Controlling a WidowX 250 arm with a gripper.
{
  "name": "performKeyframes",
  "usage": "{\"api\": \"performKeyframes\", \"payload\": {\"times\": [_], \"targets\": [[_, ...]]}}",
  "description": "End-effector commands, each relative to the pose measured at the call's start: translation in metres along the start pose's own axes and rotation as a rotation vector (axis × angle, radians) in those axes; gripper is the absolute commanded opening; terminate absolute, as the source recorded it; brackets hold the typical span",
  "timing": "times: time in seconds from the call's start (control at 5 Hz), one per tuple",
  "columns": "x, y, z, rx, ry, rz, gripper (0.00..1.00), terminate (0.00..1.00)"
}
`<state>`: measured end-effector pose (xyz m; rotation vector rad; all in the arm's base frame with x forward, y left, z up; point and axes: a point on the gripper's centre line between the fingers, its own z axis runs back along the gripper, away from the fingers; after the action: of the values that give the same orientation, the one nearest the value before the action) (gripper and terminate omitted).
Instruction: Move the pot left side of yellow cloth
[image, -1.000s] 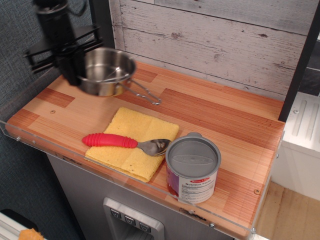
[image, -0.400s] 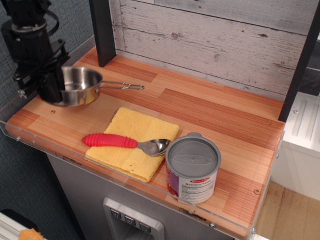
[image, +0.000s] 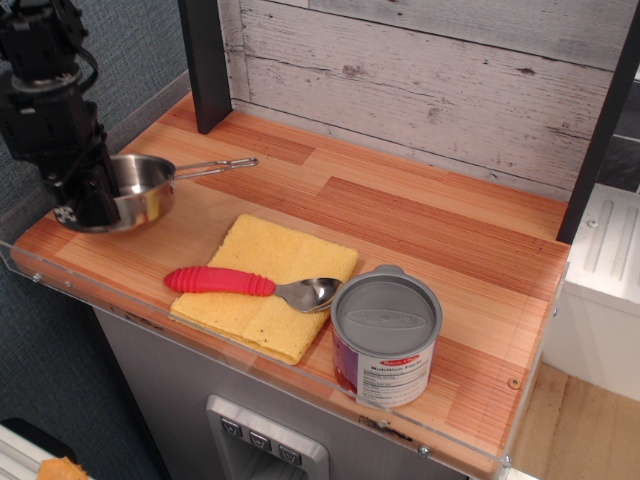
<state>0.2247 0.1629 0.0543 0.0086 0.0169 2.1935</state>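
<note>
Pot (image: 140, 190) sits low at the left end of the table (image: 420, 230), left of and slightly behind the yellow cloth (image: 265, 283), clear of it. Whether its base touches the table cannot be told. Wire handle points right, toward the back wall side. Gripper (image: 88, 195) comes down over the pot's left rim, jaws closed on that rim. Red-handled spoon (image: 245, 284) lies across the yellow cloth, bowl toward the tin can (image: 386, 338), which stands just right of the cloth.
</note>
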Motion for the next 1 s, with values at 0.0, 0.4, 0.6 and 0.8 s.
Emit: {"api": "performKeyframes", "payload": {"times": [0.0, 0.4, 0.6, 0.8], "targets": [[-0.005, 0.007, -0.003, -0.027, 0.035, 0.1, 0.0, 0.0], [-0.003, 0.003, -0.023, 0.035, 0.072, 0.042, 1.0, 0.0], [-0.004, 0.004, -0.023, 0.059, 0.082, 0.006, 1.0, 0.0], [-0.004, 0.004, -0.018, 0.063, 0.084, -0.021, 1.0, 0.0]]}}
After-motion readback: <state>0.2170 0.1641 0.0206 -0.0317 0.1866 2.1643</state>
